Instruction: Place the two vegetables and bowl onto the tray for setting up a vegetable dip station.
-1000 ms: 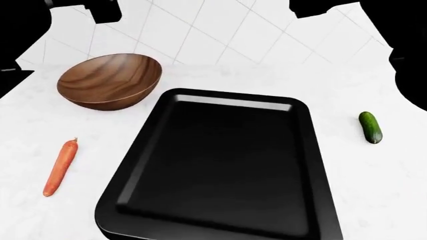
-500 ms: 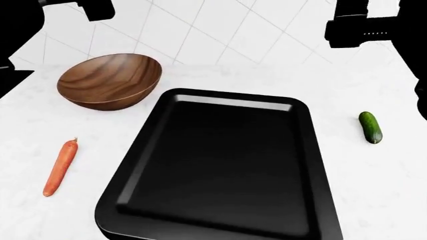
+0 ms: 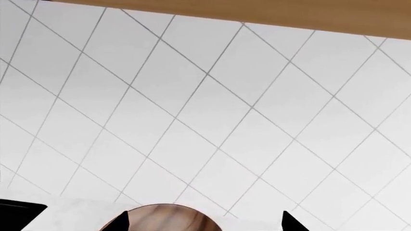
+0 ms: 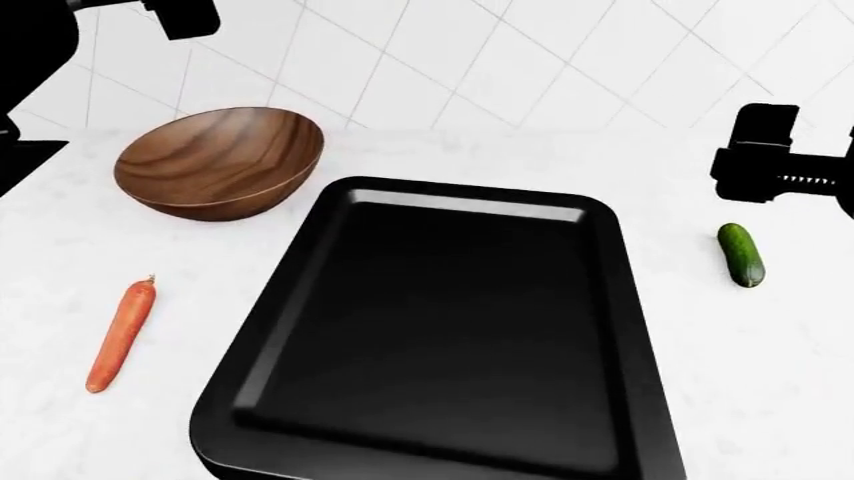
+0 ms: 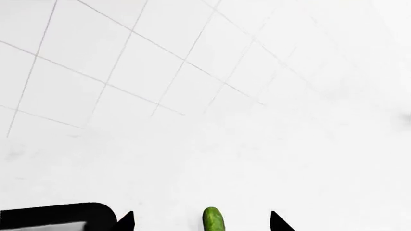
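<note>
Cucumber [image 5: 213, 220] sits dead centre between the right tool's [image 5: 200, 222] spread fingertips [image 5: 126, 220], released and holding nothing, hovering above the white surface [image 4: 747, 340]. Over on the left, that tool [image 3: 205, 222] is spread wide too, with the wooden bowl [image 4: 220, 161] peeking between its tips. Black tray [image 4: 441, 330] lies bare mid-surface: bowl just off its far-left corner, carrot [image 4: 120, 334] apart on its left, cucumber apart on its right.

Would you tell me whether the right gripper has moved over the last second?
Yes. In the head view the right gripper has come down from the top edge toward the cucumber, which lies unmoved beside the tray.
</note>
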